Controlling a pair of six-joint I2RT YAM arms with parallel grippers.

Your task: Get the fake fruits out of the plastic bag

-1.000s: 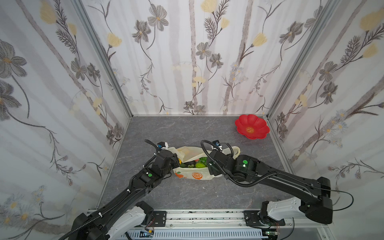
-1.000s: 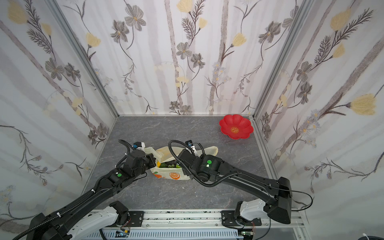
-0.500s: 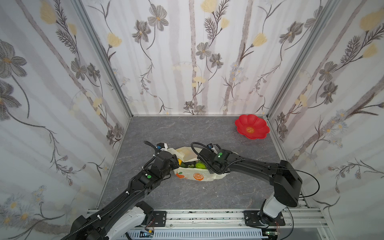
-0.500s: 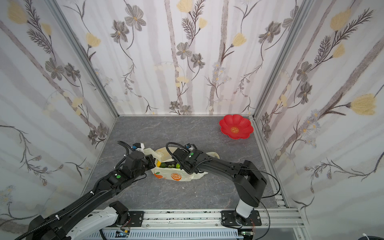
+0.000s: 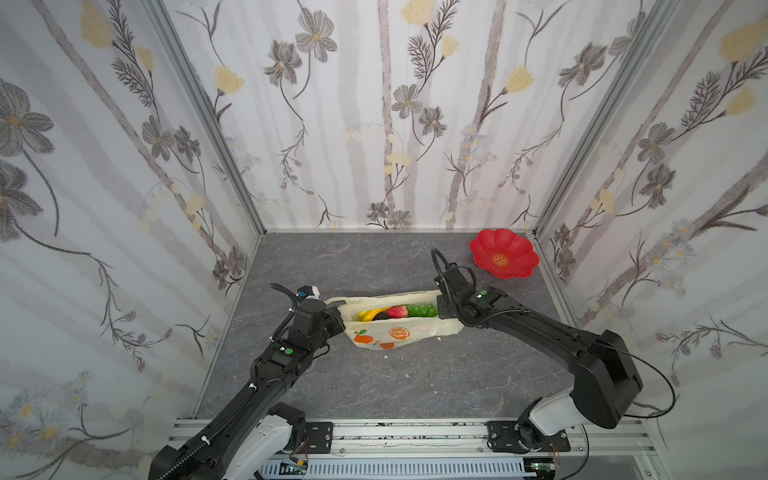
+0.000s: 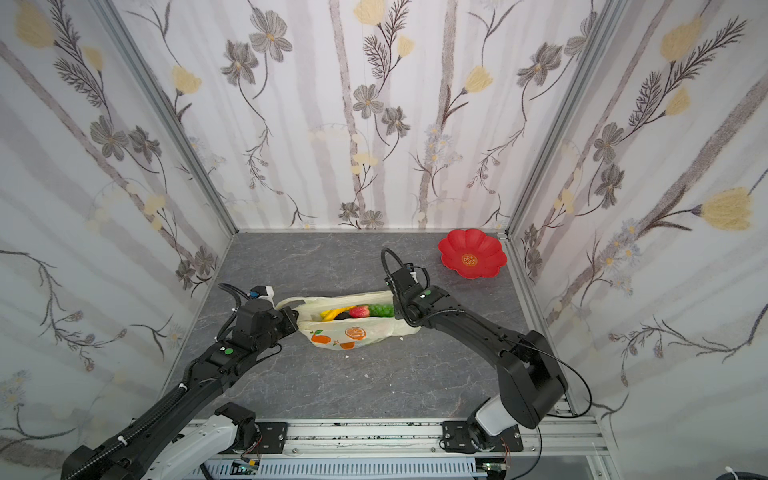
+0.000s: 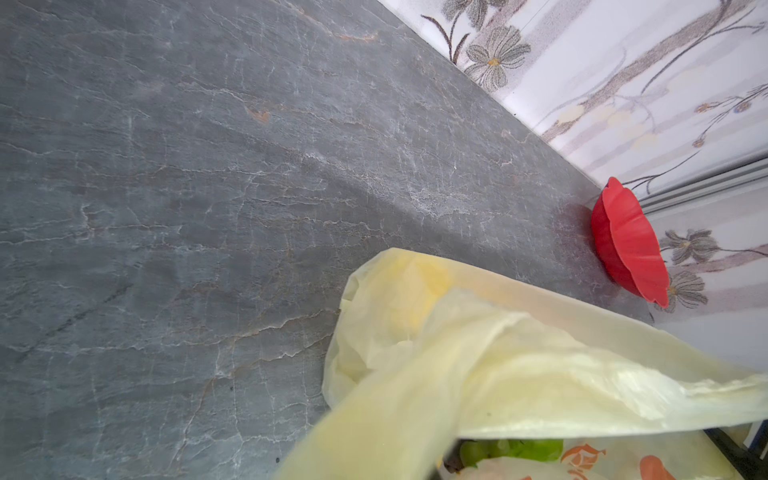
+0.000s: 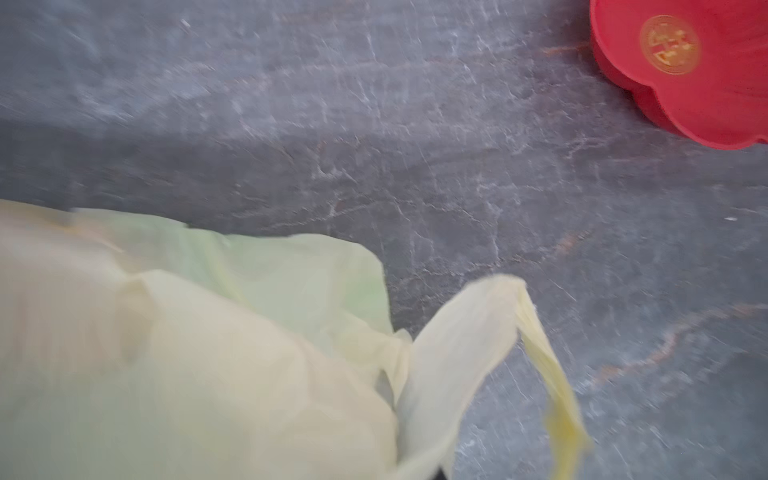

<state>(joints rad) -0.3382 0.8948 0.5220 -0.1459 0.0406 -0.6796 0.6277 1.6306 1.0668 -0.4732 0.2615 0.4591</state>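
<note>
left gripper (image 5: 340, 322) clamps plastic bag (image 5: 399, 331) | right gripper (image 5: 440, 308) shifted to its right end, clamped | fake fruits (image 5: 397, 311) uncovered

Thin pale-yellow translucent plastic bag (image 5: 419, 328) — orange fruit prints; long yellow plastic banana (image 5: 368, 314), glossy red strawberry (image 5: 397, 311), green grape bunch (image 5: 422, 309); red flower-shaped plate (image 5: 517, 249) — gold centre emblem; dark grey bench (image 5: 374, 382), pale veining.

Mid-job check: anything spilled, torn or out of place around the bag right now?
Nothing spilled: the fake fruits sit inside the plastic bag, stretched open between the left gripper and right gripper. Only oddity: a few small white specks on the table in front of the bag, too small to identify.
</note>
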